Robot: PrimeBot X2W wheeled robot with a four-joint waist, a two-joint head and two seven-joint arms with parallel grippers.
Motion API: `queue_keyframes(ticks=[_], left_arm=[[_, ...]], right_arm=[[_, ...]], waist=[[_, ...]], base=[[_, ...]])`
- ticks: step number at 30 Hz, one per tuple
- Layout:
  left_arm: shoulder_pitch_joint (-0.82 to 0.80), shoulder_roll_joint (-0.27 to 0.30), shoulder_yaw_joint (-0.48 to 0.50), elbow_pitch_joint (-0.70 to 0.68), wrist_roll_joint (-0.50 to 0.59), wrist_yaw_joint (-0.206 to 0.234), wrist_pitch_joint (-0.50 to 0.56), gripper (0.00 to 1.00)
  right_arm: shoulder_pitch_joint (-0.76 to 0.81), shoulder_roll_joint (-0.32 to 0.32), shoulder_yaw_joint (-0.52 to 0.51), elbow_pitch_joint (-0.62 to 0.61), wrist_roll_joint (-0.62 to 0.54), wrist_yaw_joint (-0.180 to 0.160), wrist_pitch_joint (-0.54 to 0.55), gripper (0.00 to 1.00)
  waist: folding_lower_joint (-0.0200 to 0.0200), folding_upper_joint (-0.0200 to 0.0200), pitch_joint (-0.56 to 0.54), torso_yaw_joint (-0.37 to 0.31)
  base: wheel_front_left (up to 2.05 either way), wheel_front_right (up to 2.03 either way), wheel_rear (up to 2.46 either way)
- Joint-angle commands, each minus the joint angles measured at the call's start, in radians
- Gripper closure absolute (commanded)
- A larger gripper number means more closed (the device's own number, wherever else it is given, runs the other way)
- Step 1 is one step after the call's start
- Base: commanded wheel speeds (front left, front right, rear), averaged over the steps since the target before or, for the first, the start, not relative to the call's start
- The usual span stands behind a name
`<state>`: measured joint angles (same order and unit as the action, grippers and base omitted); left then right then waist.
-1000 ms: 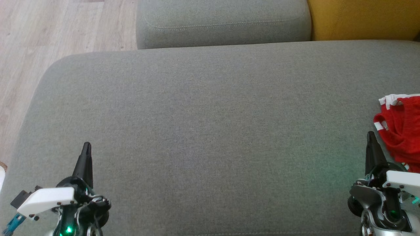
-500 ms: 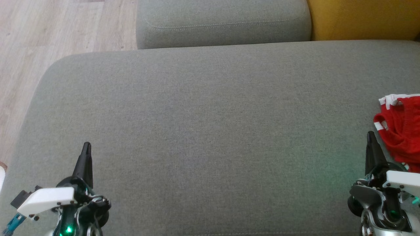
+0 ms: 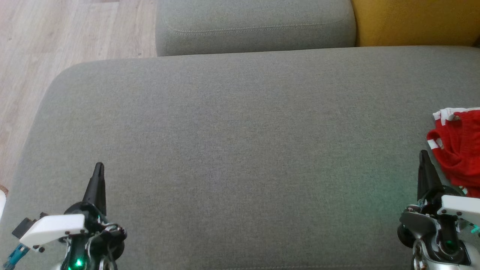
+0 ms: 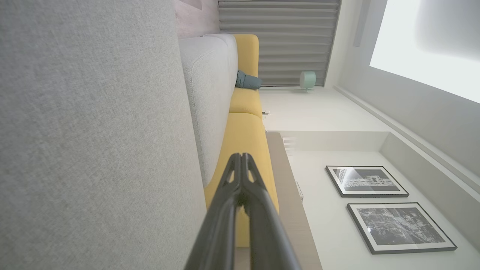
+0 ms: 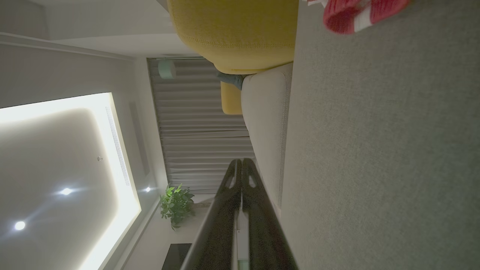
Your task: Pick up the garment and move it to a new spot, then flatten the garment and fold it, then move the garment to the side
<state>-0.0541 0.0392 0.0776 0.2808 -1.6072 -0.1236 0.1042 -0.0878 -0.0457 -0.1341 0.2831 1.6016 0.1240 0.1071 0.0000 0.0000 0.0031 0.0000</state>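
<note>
The garment [image 3: 459, 150] is red with white trim, crumpled at the right edge of the grey sofa seat [image 3: 240, 150]; part of it is cut off by the frame. A corner of the garment [image 5: 356, 15] also shows at the top of the right wrist view. My right gripper [image 3: 423, 154] is shut, empty, just left of and below the cloth, not touching it. At the lower left my left gripper [image 3: 99, 167] is shut and empty over bare cushion, far from the garment. Both wrist views show the fingers [image 4: 240, 165] pressed together [image 5: 242, 165].
A grey back cushion [image 3: 255, 26] lies beyond the seat, with a yellow cushion [image 3: 416, 20] to its right. Wooden floor [image 3: 56, 41] runs past the seat's left edge. Framed pictures [image 4: 375, 202], a curtain [image 5: 202, 123] and a plant [image 5: 176, 204] show in the wrist views.
</note>
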Motion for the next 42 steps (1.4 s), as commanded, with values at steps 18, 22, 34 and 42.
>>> queue_keyframes(ticks=[18, 22, 34, 42], left_arm=[[-0.054, 0.012, 0.036, -0.036, -0.002, -0.007, 0.009, 1.00], [-0.054, 0.012, 0.036, -0.036, -0.002, -0.007, 0.009, 1.00], [-0.054, 0.012, 0.036, -0.036, -0.002, -0.007, 0.009, 1.00], [-0.054, 0.012, 0.036, -0.036, -0.001, -0.007, 0.009, 1.00]], right_arm=[[-0.020, -0.004, 0.020, -0.038, 0.007, 0.007, 0.006, 1.00], [-0.020, -0.004, 0.020, -0.038, 0.007, 0.007, 0.006, 1.00], [-0.020, -0.004, 0.020, -0.038, 0.007, 0.007, 0.006, 1.00], [-0.020, -0.004, 0.020, -0.038, 0.007, 0.007, 0.006, 1.00]], waist=[[0.0000, 0.0000, 0.000, 0.000], [0.0000, 0.0000, 0.000, 0.000], [0.0000, 0.0000, 0.000, 0.000], [0.0000, 0.0000, 0.000, 0.000]], base=[[0.00, 0.00, 0.00], [0.00, 0.00, 0.00], [0.00, 0.00, 0.00], [0.00, 0.00, 0.00]])
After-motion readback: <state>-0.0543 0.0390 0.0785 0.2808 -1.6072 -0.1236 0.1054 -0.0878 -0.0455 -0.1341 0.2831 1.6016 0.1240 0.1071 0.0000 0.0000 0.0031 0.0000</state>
